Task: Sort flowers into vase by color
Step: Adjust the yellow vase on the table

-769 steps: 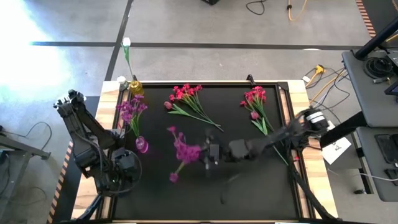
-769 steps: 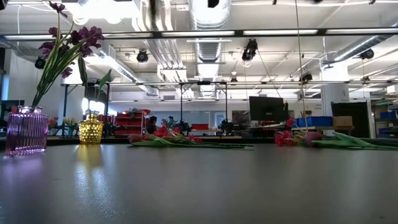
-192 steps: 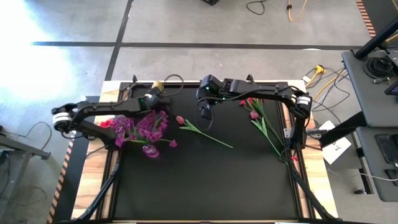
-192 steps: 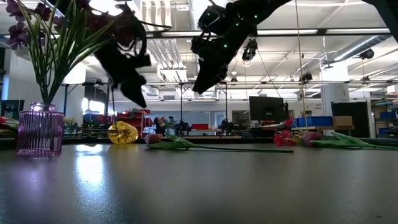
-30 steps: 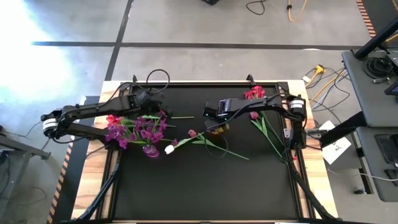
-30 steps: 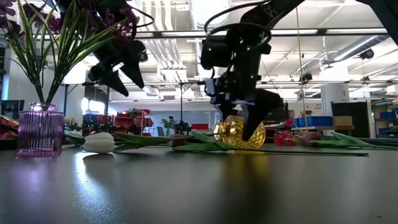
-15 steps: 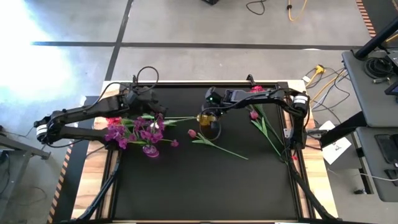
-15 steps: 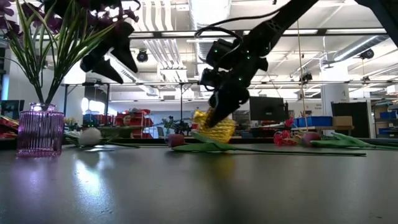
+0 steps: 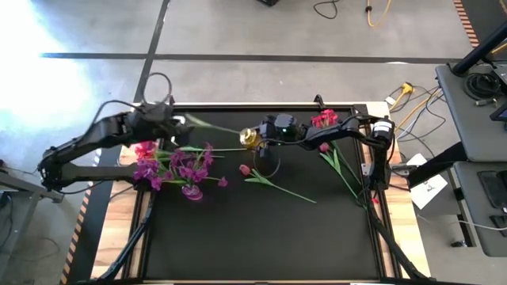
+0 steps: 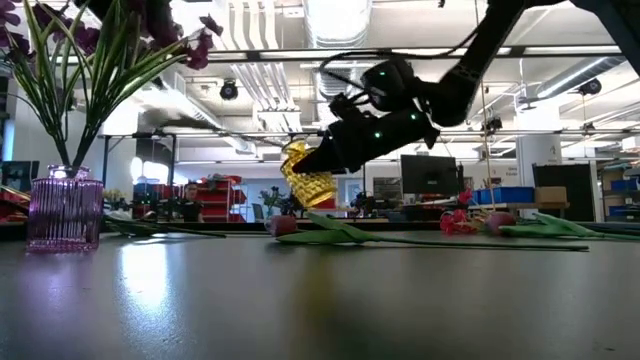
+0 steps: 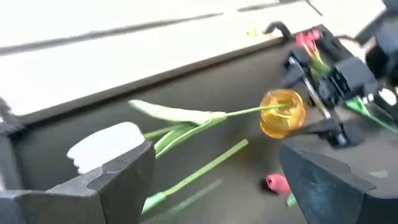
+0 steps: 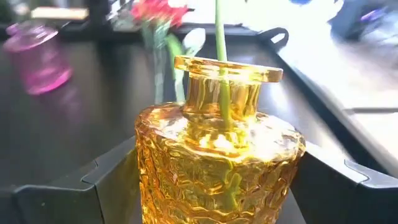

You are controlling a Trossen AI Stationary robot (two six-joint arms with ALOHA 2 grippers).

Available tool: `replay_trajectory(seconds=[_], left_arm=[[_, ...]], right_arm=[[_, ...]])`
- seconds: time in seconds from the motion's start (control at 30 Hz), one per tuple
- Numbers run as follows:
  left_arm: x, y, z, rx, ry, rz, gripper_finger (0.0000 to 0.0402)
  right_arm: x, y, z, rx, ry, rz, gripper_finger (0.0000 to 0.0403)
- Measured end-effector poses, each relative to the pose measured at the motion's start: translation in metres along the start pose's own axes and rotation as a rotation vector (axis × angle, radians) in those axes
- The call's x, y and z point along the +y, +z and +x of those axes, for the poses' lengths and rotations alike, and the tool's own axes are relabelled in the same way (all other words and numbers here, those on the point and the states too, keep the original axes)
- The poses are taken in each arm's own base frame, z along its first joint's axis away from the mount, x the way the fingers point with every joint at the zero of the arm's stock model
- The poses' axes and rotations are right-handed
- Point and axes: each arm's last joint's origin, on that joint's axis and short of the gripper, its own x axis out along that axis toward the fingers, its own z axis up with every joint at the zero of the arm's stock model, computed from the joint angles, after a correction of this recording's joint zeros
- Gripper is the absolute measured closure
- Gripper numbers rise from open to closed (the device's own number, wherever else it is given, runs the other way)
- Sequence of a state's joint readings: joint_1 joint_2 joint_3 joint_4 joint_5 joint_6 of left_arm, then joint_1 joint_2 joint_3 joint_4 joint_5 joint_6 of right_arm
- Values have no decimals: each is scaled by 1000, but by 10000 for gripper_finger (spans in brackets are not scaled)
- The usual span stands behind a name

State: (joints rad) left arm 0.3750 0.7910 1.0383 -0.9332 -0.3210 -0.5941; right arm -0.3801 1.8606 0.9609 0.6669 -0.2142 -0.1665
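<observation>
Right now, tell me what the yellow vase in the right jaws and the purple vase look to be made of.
Yellow vase: probably amber glass. It is see-through, showing the green stem inside, glossy, with a pebbled body and smooth flat rim.
Purple vase: likely tinted glass, translucent with vertical ribs and bright highlights. Clear plastic cannot be ruled out for either.

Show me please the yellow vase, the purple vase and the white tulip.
yellow vase [image 12: 217, 162], right wrist view, on its textured glass body.
purple vase [image 10: 64, 210], low view, on its ribbed wall.
white tulip [image 11: 106, 144], left wrist view, on its white bloom.
</observation>
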Motion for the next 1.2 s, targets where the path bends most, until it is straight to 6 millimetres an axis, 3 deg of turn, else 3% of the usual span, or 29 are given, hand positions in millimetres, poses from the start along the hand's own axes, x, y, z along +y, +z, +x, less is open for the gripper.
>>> replay_trajectory(seconds=[0.3,0.43,0.53,0.7,0.8,0.97,1.2], left_arm=[[0,46,-67,-234,-1,-76,77],[-1,53,-78,-250,-43,-112,77],[-5,46,-61,-155,-63,-109,77],[-14,23,-8,8,-59,-93,77],[-18,12,17,28,-77,-92,77],[-16,-12,48,130,-62,-83,77],[-3,-51,71,316,-80,-38,77]], right_arm=[[0,-5,-16,-194,-175,37,78],[2,0,-23,-322,-181,101,78],[3,3,-25,-370,-185,120,78],[4,-8,-25,-305,-219,74,78],[6,-23,-25,-277,-237,68,78],[12,-66,-12,-277,-235,79,78],[14,-101,0,-283,-361,51,78]])
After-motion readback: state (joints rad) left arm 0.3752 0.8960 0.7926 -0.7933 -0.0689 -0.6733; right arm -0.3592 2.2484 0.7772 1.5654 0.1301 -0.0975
